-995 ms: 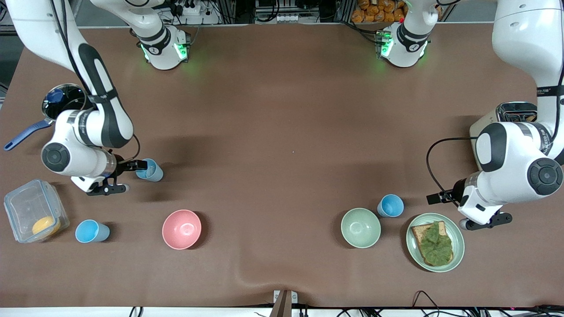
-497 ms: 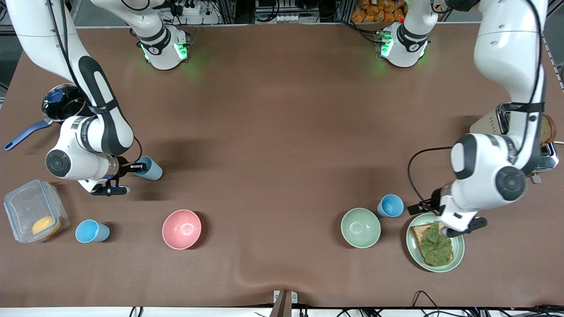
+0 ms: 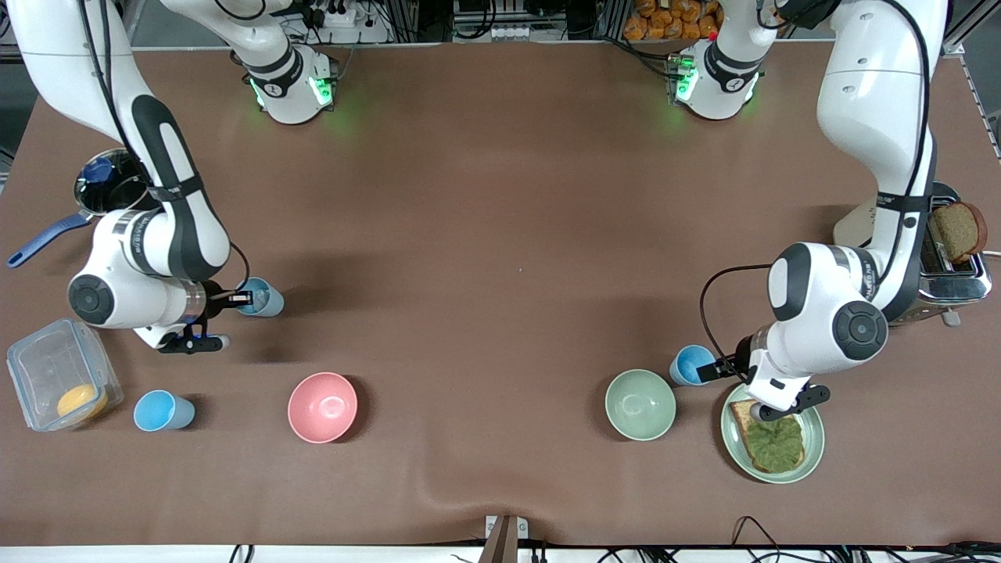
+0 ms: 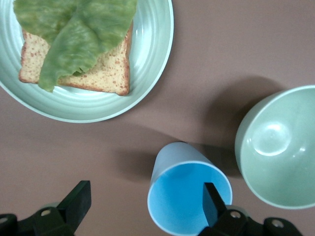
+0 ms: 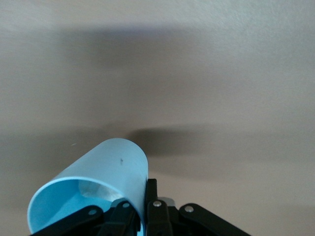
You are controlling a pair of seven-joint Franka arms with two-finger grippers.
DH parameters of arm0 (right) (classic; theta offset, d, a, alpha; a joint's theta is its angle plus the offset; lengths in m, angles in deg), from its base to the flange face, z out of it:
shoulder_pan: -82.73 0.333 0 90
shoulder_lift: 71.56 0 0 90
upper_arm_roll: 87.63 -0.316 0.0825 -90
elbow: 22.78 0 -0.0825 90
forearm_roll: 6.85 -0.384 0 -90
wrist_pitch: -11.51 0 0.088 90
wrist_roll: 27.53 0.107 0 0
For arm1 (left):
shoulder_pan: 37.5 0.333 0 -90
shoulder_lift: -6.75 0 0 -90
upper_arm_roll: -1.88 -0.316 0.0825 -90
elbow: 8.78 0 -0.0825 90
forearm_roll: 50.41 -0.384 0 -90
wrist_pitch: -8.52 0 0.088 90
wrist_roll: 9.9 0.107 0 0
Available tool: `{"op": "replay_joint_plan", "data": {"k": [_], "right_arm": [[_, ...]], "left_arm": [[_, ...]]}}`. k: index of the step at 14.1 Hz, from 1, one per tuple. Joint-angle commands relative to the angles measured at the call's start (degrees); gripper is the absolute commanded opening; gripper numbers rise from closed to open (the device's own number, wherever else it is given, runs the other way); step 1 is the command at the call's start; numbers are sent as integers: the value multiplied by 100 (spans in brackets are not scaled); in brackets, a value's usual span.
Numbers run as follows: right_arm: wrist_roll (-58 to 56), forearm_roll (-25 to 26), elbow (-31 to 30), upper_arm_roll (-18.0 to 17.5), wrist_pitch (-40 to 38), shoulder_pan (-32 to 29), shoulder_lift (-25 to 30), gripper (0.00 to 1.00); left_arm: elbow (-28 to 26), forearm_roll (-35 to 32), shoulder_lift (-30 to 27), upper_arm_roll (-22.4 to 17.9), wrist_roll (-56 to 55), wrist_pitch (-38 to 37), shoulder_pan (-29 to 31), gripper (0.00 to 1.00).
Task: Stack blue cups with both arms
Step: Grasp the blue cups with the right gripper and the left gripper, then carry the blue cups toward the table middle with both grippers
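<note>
My right gripper (image 3: 238,298) is shut on the rim wall of a pale blue cup (image 3: 264,298), which is tilted over the table at the right arm's end. The cup (image 5: 101,179) fills the lower part of the right wrist view, above the gripper (image 5: 142,206). My left gripper (image 3: 715,370) is open at a brighter blue cup (image 3: 688,364) that stands upright between the pale green bowl and the plate. In the left wrist view both fingers are still above this cup (image 4: 184,196), with the left gripper (image 4: 146,191) not yet straddling the wall. A third blue cup (image 3: 160,411) stands near the clear box.
A pink bowl (image 3: 322,407) and a pale green bowl (image 3: 640,404) sit nearer the front camera. A green plate (image 3: 813,438) with toast and lettuce lies under the left wrist. A toaster (image 3: 950,270), a clear box (image 3: 47,367) and a pot (image 3: 109,184) stand at the table's ends.
The left arm moved toward the bright blue cup and brought its open gripper over the cup's wall. The right gripper closed on its cup.
</note>
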State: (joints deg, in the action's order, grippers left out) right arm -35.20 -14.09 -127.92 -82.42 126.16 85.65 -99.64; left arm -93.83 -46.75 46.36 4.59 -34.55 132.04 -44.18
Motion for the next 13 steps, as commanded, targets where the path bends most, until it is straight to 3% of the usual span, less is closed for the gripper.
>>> {"op": "replay_joint_plan", "data": {"k": [1,5,9,10,11,12,13], "right_arm": [[301,-311,467,-20,-801,314,57,0],[581,-1111,644,-11,-1314,1007,84,0],[2241,-1253,697,-2,-886,2210,110,0],[2557,-1253,688,-11,-692,2422,75,0],[2873,-1262,688,-11,-499,2685,58,0],[3268,-1280,688,-11,-262,2940,14,0],[3611,-1341,679,-11,-7,3152,-65,0]], "left_arm": [[102,55,161,-51,-129,58,-62,100],[67,47,231,-51,-120,58,-62,100],[58,64,310,-51,-137,58,-123,100],[58,82,302,-51,-242,58,-123,73],[67,64,310,-51,-452,58,-114,20],[67,55,319,-51,-532,58,-123,0],[76,47,363,-51,-533,58,-123,0]]}}
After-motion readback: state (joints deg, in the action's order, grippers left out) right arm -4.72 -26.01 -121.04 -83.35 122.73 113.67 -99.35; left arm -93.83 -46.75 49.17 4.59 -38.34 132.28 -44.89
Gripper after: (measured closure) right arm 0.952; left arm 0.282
